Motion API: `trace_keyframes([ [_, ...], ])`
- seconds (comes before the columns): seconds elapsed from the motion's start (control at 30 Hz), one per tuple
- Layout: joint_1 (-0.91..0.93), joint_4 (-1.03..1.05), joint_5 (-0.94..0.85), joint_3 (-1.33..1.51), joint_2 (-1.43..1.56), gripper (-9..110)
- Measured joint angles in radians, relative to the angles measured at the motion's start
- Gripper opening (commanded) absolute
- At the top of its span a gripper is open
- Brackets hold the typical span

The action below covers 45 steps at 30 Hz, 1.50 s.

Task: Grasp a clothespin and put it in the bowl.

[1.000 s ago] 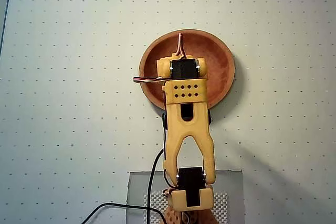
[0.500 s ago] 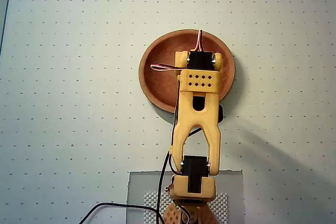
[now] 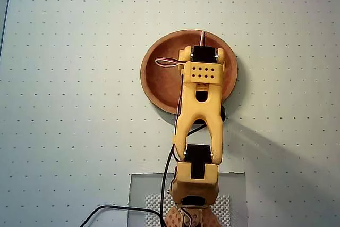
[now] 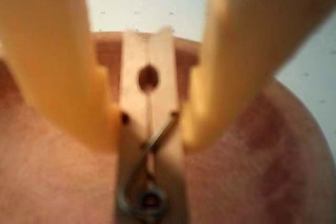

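Yellow two-finger gripper (image 4: 149, 124) pinching small pale-wood spring clothespin (image 4: 149, 145) at mid-body near the spring, over round reddish-brown wooden bowl (image 3: 159, 78). Looks light and stiff; flat sides suit the grip.

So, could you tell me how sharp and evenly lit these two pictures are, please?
In the overhead view focus is fair and the light even, with the arm's soft shadow falling right of the bowl. In the wrist view everything is soft: the clothespin and the yellow fingers holding it are blurred from closeness, and the pale table beyond the rim looks washed out.
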Motion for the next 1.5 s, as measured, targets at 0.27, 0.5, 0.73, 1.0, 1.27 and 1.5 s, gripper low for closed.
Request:
trace_keyframes([
  [0.27,-0.003,-0.008,0.000,-0.098,-0.077,-3],
  [0.5,-0.017,-0.006,0.000,-0.209,-0.118,-3],
  [0.73,-0.014,-0.006,0.000,-0.227,-0.170,-3],
  [1.0,-0.034,-0.006,0.000,-0.227,-0.222,5],
  [1.27,-0.038,-0.006,0.000,-0.227,-0.229,12],
  [1.5,-0.038,-0.006,0.000,-0.227,-0.229,12],
])
